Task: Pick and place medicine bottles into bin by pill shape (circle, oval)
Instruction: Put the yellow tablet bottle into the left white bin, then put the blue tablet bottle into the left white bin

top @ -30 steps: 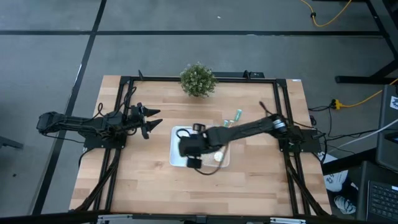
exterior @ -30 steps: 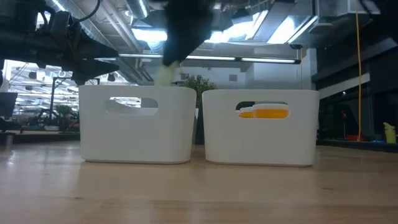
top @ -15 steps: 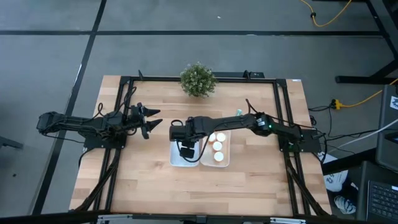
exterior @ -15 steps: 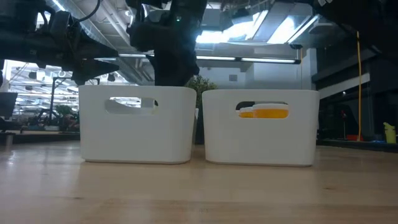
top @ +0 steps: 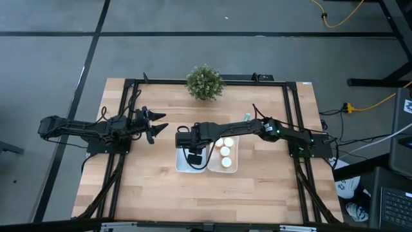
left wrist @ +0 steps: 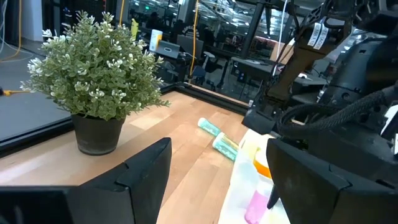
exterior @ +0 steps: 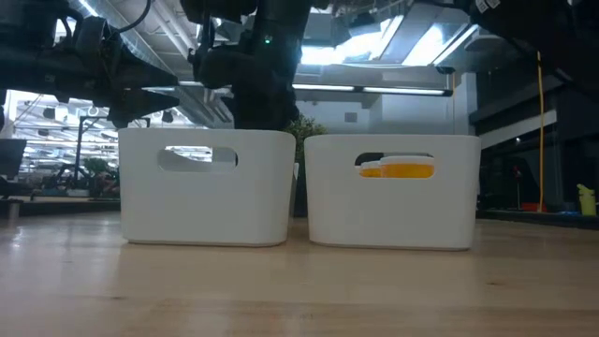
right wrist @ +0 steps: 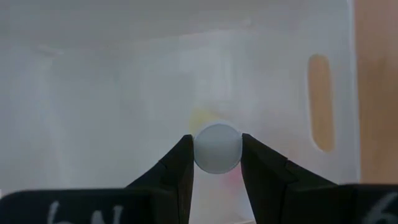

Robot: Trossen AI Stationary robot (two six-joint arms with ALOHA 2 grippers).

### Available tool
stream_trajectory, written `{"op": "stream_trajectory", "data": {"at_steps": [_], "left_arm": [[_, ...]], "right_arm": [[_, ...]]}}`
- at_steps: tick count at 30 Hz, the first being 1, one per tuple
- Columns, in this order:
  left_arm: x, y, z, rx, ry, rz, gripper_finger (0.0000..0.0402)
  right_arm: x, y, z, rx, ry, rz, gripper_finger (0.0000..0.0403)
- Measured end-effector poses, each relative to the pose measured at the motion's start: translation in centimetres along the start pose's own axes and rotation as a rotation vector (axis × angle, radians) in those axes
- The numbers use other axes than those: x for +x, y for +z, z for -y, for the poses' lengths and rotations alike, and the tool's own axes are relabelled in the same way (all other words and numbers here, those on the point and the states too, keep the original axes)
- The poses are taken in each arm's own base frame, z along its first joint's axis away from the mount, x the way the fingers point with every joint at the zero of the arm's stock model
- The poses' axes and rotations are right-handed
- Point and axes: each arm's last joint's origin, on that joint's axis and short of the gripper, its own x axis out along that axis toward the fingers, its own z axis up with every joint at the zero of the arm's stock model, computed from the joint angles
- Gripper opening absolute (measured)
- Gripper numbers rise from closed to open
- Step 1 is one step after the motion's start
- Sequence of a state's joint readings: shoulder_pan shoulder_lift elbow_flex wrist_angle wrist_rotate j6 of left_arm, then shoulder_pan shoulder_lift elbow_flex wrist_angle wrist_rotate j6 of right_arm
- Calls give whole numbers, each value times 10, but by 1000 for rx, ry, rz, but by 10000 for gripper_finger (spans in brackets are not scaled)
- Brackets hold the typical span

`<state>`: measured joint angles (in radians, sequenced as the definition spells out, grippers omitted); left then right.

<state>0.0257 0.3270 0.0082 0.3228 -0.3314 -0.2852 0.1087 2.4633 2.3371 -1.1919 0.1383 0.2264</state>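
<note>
Near the bench's left edge, the left arm waits with its left pincer released, fingers spread wide and pointing toward the middle; nothing is between them. Just beyond it, at the centre of the bench, two white bins sit side by side, touching or nearly so. Over the left bin hangs the right pincer, reached across from the right edge, clenched on a medicine bottle whose round white cap shows between the dark fingers, held above the bin's pale floor. From table height that pincer dips just above the left bin's rim. The right bin holds four orange bottles with white caps; orange shows through its handle slot. Behind that bin, toward the far edge, two pale teal bottles lie on the wood, close together. A potted plant stands at the middle of the far edge, well apart from the bins.
</note>
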Motion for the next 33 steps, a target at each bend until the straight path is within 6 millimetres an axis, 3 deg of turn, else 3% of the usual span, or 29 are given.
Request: {"op": "stream_trajectory", "data": {"at_steps": [21,33], "left_arm": [[0,0,0,0,0,0,255],[0,0,0,0,0,0,255]], "right_arm": [[10,-1,-10,-10,14,-7,117],[11,-1,-11,-11,4,-10,199]]}}
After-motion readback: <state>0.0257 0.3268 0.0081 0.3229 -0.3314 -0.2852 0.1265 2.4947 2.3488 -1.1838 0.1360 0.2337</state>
